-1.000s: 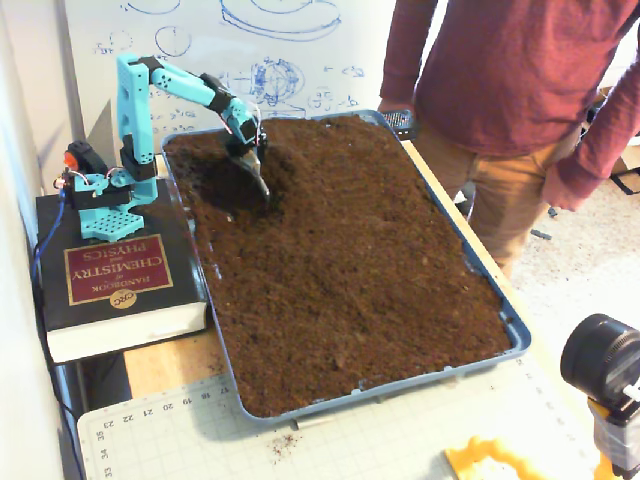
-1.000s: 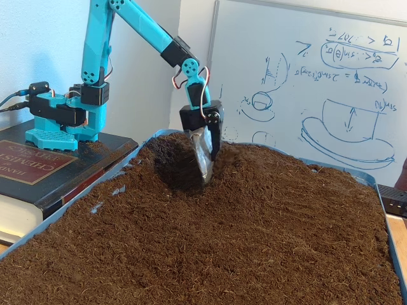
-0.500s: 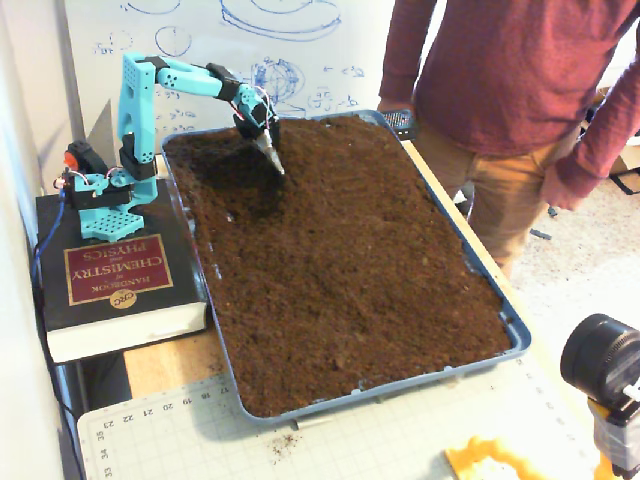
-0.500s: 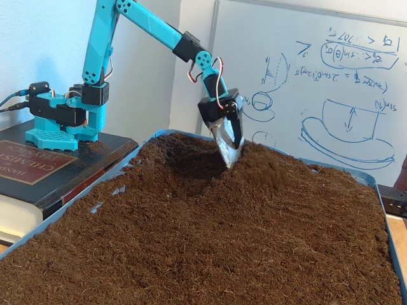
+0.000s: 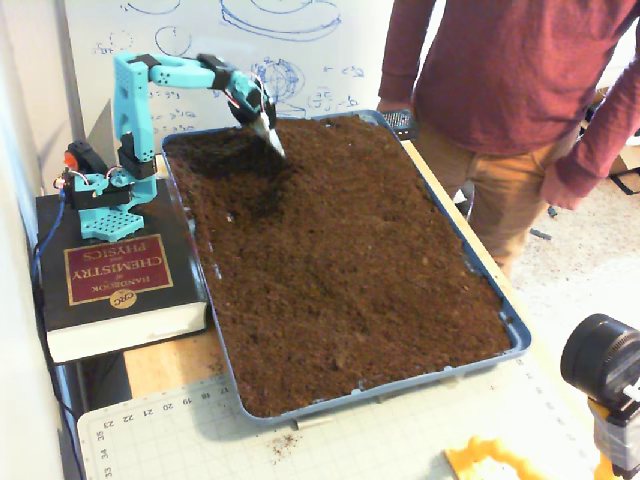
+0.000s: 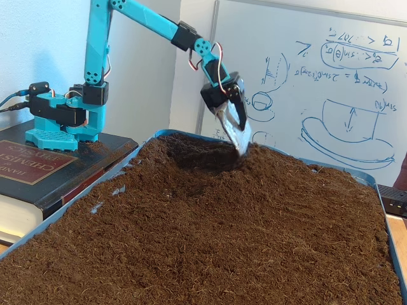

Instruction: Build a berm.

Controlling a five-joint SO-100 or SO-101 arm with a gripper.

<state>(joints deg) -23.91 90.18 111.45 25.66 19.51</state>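
Observation:
A blue tray point(image 5: 522, 340) is filled with loose dark brown soil point(image 5: 350, 260). My turquoise arm reaches over the tray's far left corner. Its gripper point(image 5: 274, 143) carries a silver scoop-shaped blade, tilted, with the tip just above the soil point(image 6: 241, 142). Whether the jaws are open or shut does not show. Under and left of the blade lies a dark scraped hollow point(image 6: 194, 157). Right beside the tip the soil rises into a low hump, the berm point(image 6: 273, 166). Elsewhere the soil is roughly level.
The arm's base point(image 5: 100, 195) stands on a thick black book point(image 5: 120, 285) left of the tray. A person in a red shirt point(image 5: 500, 90) stands at the tray's far right. A whiteboard point(image 6: 318, 82) is behind. A camera lens point(image 5: 603, 362) and green cutting mat point(image 5: 350, 440) lie in front.
The gripper has lifted out of the hollow and swung away from the arm's base, pushing soil that way. The blade, dug into the soil a second ago, now hangs just above it.

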